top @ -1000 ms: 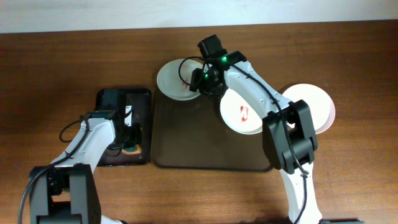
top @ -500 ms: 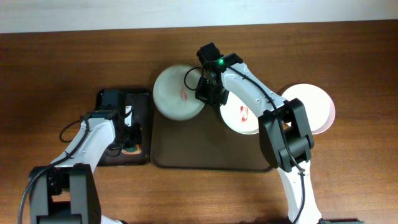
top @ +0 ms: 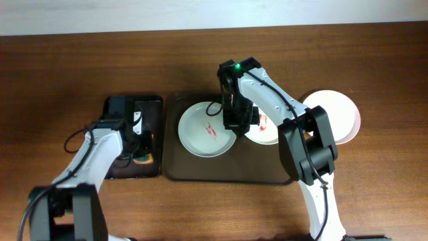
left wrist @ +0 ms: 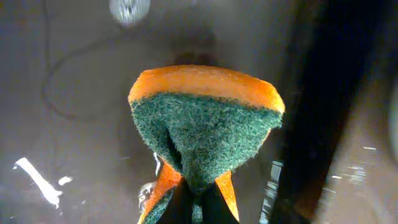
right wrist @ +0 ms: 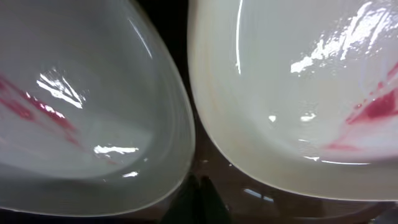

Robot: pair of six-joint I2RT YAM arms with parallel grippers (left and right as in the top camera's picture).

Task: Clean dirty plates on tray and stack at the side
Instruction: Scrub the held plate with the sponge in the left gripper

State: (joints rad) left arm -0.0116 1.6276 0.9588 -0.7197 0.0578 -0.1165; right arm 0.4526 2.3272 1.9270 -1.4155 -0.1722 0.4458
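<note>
Pinching the green-orange sponge (left wrist: 205, 124) in my left claw (left wrist: 198, 198), I see two red-smeared round white plates (top: 200, 134) unwiped on the dark brown rectangular tray (top: 227, 169) under my right claw (top: 235, 122), whose grip I cannot tell; one clean-looking white plate (top: 342, 107) sits on the counter (top: 388, 167).

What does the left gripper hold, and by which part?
The left gripper pinches the sponge across its middle, creasing it.
</note>
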